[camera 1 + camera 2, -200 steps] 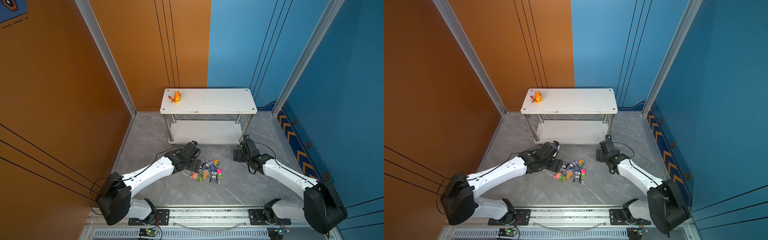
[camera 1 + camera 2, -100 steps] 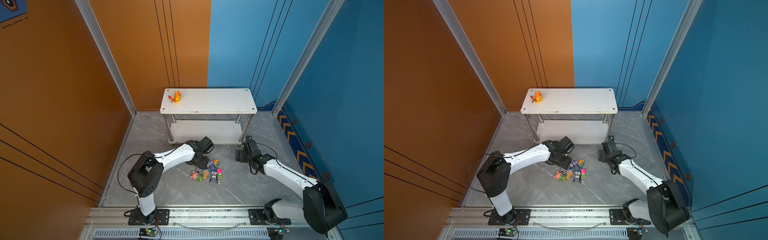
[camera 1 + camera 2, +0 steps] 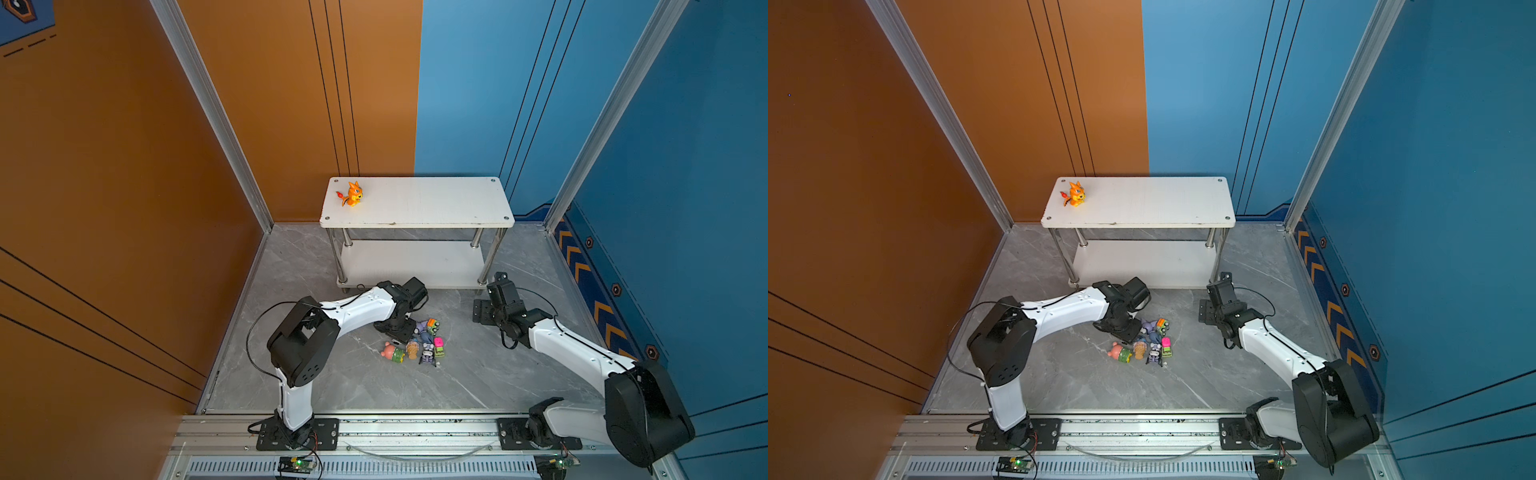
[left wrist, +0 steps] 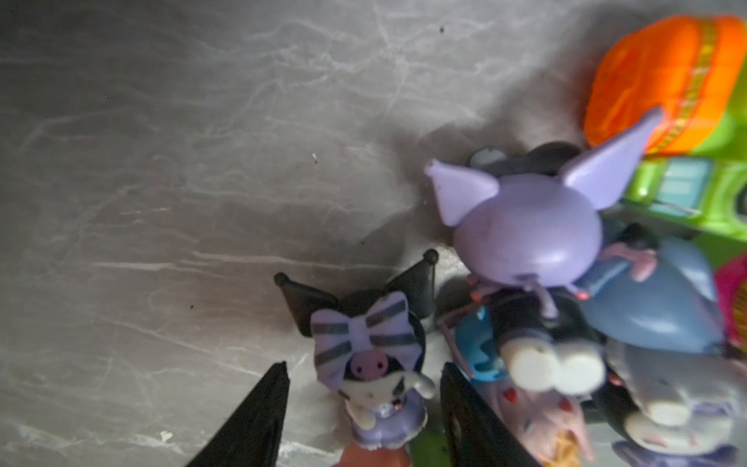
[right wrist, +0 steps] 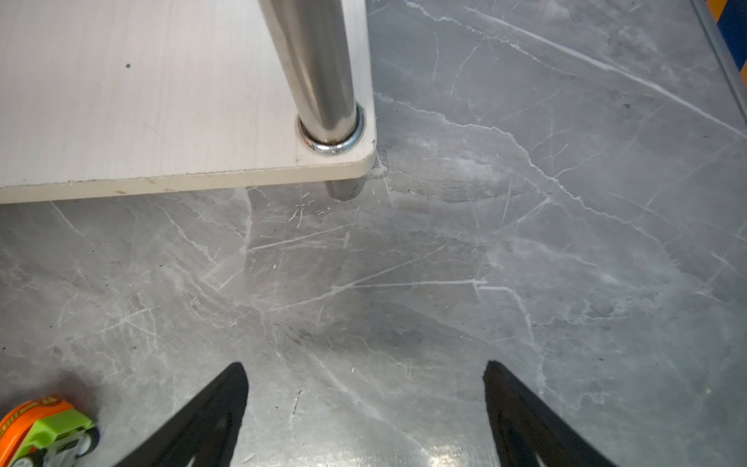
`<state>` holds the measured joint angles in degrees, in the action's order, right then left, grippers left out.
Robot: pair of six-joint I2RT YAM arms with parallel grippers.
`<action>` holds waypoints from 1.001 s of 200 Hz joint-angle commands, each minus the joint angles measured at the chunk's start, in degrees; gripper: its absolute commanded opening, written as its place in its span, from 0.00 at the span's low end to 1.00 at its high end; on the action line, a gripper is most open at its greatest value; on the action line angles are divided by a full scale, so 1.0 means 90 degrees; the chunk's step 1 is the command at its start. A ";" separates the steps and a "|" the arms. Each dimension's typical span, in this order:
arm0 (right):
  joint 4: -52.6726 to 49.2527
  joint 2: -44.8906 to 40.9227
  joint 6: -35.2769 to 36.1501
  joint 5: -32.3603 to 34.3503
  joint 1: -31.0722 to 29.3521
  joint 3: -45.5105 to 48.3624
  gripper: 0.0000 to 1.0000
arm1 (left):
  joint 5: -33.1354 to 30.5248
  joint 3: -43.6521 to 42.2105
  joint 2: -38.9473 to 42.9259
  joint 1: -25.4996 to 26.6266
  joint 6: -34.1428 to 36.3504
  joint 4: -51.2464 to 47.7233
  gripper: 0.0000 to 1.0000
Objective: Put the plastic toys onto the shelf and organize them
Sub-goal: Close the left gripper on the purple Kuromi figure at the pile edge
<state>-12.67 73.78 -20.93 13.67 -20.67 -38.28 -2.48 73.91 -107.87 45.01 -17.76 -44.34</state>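
While the left claw point(image 4: 364, 364) is straddling a black-purple imp point(image 4: 366, 343), half-open and not touching it, the toy pile point(image 3: 413, 347) is lying mid-frame below the shelf point(image 3: 415, 203); closing appears due next. The right claw point(image 5: 364, 364) is gaping wide.

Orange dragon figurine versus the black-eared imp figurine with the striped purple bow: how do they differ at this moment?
Place: the orange dragon stands on the white two-tier shelf's top board; the imp is on the grey marble floor.
Company: the dragon stands alone, untouched; the imp sits between the left gripper's parted fingers, other toys beside it.
Both are small plastic figurines.
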 commanded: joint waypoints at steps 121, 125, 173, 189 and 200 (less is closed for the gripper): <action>0.0255 0.0092 -0.0155 -0.0096 0.0035 0.0235 0.93 | 0.0211 0.0486 -0.0487 -0.0158 0.0331 -0.0113 0.49; 0.0255 0.0088 -0.0155 -0.0106 0.0040 0.0241 0.93 | 0.0224 0.0480 -0.0485 -0.0164 0.0328 -0.0118 0.48; 0.0294 0.0135 -0.0169 -0.0109 0.0049 0.0254 0.93 | 0.0222 0.0450 -0.0439 -0.0158 0.0333 -0.0116 0.36; 0.0298 0.0159 -0.0173 -0.0118 0.0050 0.0250 0.93 | 0.0164 0.0450 -0.0381 -0.0159 0.0350 -0.0116 0.34; 0.0309 0.0162 -0.0172 -0.0115 0.0050 0.0250 0.93 | 0.0130 0.0441 -0.0325 -0.0170 0.0362 -0.0115 0.32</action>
<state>-10.85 74.35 -21.34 13.26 -20.56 -36.88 -1.48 77.34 -111.66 43.88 -15.20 -44.47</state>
